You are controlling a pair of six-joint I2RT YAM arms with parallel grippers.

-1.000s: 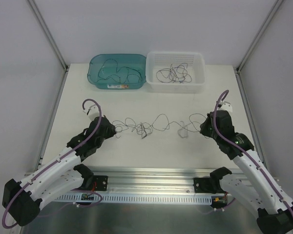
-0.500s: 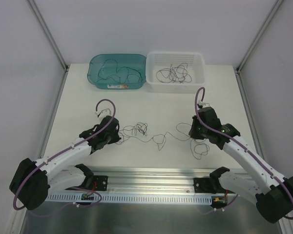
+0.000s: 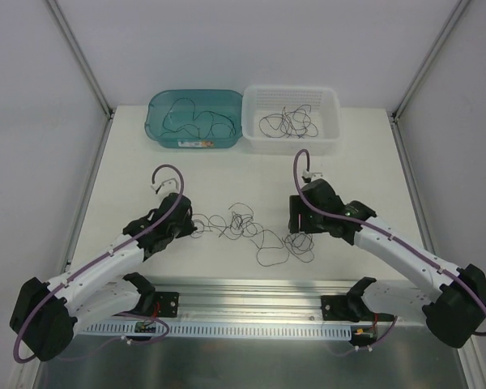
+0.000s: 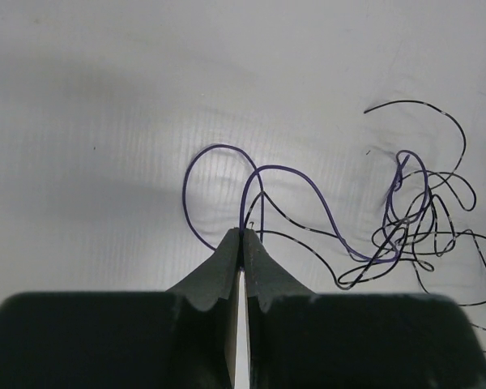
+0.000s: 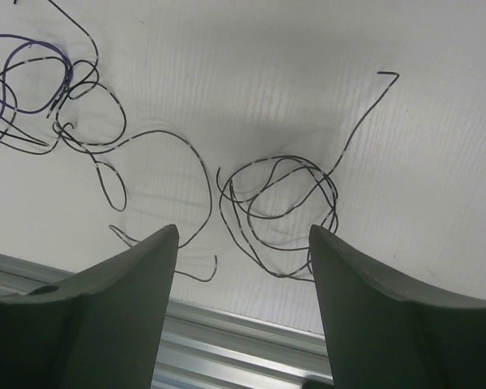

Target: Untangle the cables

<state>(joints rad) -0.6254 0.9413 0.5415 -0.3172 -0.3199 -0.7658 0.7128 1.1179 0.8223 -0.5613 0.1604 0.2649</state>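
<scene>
The cables (image 3: 241,220) lie as a loose dark tangle in the middle of the white table, with a small coil (image 3: 300,243) to the right of it. My left gripper (image 3: 196,225) sits at the tangle's left end, shut on a purple cable (image 4: 287,167) that loops out from its tips (image 4: 243,232) toward the knot (image 4: 413,223). My right gripper (image 3: 300,223) hovers over the coil, open and holding nothing. In the right wrist view the coil (image 5: 334,194) lies flat on the table beyond the spread jaws (image 5: 243,231), and the main tangle (image 5: 32,81) is at upper left.
A teal bin (image 3: 155,121) and a white basket (image 3: 330,121) stand side by side at the table's far edge, each with loose cables inside. An aluminium rail (image 3: 251,288) runs along the near edge, close under the right gripper (image 5: 227,340).
The right arm has moved inward, so the stretched cables went slack and bunched up. The right gripper has opened and let go of its end, which now lies coiled on the table.
</scene>
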